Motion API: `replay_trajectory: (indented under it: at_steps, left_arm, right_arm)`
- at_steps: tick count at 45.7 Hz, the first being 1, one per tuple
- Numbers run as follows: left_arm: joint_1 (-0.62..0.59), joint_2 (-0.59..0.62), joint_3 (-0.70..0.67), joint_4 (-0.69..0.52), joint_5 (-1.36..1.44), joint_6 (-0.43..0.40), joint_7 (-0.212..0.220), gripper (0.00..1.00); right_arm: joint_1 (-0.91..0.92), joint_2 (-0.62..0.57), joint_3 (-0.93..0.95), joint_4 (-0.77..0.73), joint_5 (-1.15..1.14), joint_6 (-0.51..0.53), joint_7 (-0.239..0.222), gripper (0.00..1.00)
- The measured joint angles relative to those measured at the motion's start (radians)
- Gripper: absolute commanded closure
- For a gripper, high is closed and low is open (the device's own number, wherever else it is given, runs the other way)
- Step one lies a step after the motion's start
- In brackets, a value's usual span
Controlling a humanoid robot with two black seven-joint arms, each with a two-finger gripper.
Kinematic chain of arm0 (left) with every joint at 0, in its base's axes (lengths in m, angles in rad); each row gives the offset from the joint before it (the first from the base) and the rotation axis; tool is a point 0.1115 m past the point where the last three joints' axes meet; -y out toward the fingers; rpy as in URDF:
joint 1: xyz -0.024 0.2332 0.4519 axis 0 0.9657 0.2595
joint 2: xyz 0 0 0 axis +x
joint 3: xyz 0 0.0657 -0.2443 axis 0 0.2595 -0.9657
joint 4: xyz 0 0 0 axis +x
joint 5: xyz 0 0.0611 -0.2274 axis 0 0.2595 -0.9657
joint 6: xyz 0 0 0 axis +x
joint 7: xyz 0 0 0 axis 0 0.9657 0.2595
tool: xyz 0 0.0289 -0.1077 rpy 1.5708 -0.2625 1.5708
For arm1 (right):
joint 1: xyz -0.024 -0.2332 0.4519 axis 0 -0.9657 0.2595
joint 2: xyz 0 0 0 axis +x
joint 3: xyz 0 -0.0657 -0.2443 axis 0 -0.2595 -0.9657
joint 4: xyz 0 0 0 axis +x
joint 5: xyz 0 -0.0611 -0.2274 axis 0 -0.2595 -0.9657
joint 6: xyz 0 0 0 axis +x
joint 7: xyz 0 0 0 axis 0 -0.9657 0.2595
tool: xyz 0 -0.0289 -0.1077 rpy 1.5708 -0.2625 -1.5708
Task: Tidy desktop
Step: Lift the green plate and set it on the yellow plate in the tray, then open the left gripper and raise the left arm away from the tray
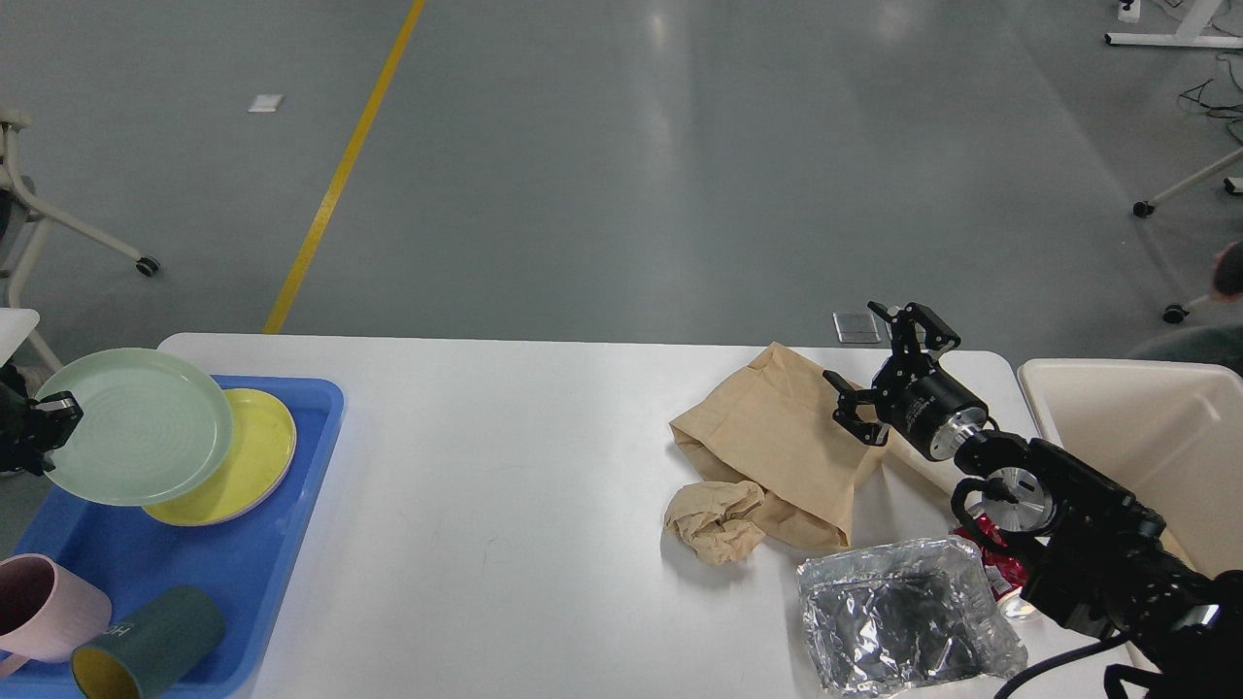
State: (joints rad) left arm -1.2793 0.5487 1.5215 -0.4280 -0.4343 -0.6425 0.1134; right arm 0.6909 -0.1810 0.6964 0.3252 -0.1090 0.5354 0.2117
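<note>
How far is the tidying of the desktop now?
Partly done. A yellow plate and two cups already sit in the blue tray. The left claw holds a green plate above it. The open right claw hovers over the paper bag; crumpled paper and a foil container remain.

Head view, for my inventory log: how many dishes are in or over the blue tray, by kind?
Plates: 2, the green plate gripped at its rim by the left gripper and the yellow plate beneath it.
Cups: 2, the pink cup and the dark green cup, in the blue tray.
Total: 4
</note>
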Motion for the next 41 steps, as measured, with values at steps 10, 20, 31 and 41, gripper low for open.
replay_trajectory:
  at_steps: [10,20,31,41]
  left_arm:
    - [0.050,-0.028,-0.034,0.009,0.002,0.062,0.010,0.98]
    - [0.062,-0.069,-0.051,0.014,0.005,0.066,0.011,0.98]
    - [0.063,-0.112,-0.059,0.012,0.005,0.067,0.009,0.94]
    - [0.063,-0.122,-0.060,0.005,0.006,0.061,0.007,0.30]
  right_arm:
    - [0.000,0.000,0.000,0.000,0.000,0.000,0.000,0.00]
    - [0.000,0.000,0.000,0.000,0.000,0.000,0.000,0.00]
    - [0.000,0.000,0.000,0.000,-0.001,0.000,0.000,0.00]
    - [0.000,0.000,0.000,0.000,-0.001,0.000,0.000,0.00]
